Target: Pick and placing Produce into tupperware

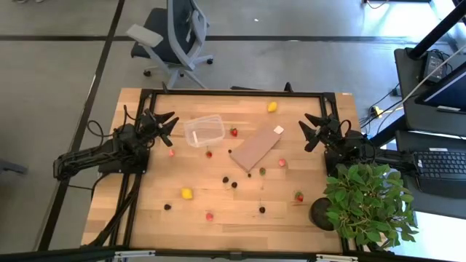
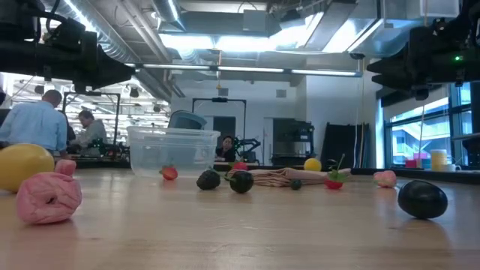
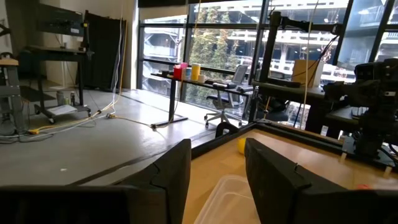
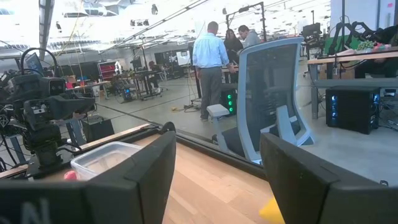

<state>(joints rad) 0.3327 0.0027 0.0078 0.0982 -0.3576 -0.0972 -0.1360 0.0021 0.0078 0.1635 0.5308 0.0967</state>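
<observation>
A pink, ring-shaped soft fruit piece [image 2: 49,198] is seen closest in the low view, at the lower left of the frame, with a round yellow lemon-like piece [image 2: 22,165] just behind it and a glossy dark berry [image 2: 422,199] at the lower right. The small clear rectangular plastic tub [image 1: 204,130] is found in the upper middle of the high view, left of the flat tan-brown board [image 1: 256,148]. No fruit can be made out inside it. The produce is scattered widely: a red piece [image 1: 234,132] just right of the tub, another red piece [image 1: 208,153] just below it, a yellow one [image 1: 271,107] near the top edge of the table, and dark berries [image 1: 226,179] lower down.

The left gripper [image 1: 167,123] is held above the table just left of the tub, its fingers spread apart and holding nothing. The right gripper [image 1: 312,132] is held at the right of the board, fingers likewise apart and bare.

Several risks are judged likely. The round pieces may be rolled away if they are nudged by a fingertip before being closed upon. The light tub may be pushed or tipped if its rim is struck. The soft pieces may be squashed by too hard a grip. The leafy green potted plant [image 1: 368,204] at the lower right may be brushed by the right arm.
</observation>
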